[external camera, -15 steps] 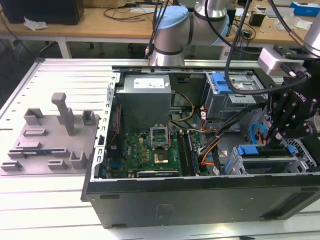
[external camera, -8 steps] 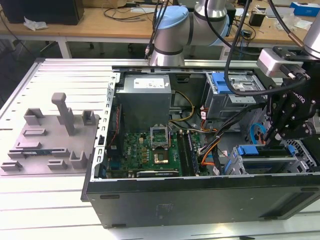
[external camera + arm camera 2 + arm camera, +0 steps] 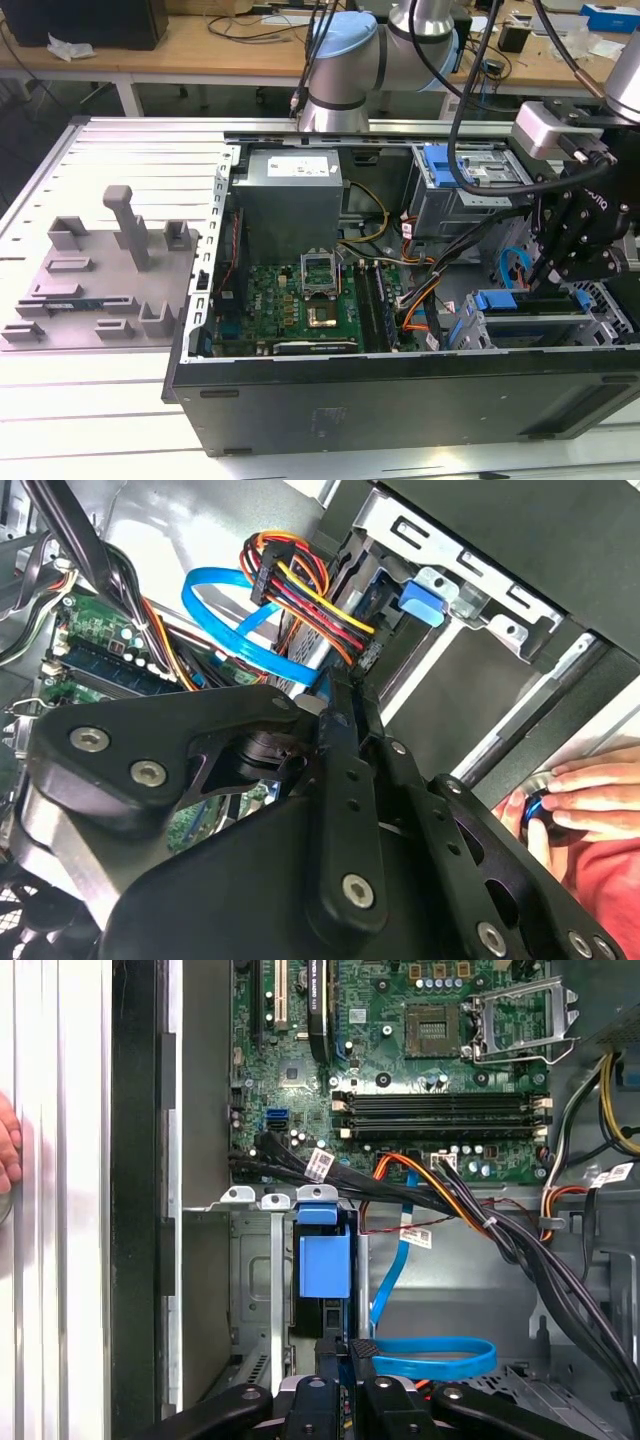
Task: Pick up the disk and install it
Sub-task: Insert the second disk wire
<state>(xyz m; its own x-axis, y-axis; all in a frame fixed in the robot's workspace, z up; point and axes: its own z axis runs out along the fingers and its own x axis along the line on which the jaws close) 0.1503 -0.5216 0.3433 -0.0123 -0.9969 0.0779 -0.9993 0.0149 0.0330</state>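
A white slatted surface is seen carrying an opened black computer case and, toward the exterior view's left, a grey fixture plate.

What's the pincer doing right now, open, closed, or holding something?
Pincer: closed, fingers together, above the drive bay inside the computer case. Whether it grips the disk cannot be told.

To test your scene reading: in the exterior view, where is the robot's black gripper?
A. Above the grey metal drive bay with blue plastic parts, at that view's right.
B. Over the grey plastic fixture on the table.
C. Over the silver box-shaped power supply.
A: the black gripper hangs above the grey metal drive bay at the exterior view's right end of the open black computer case.
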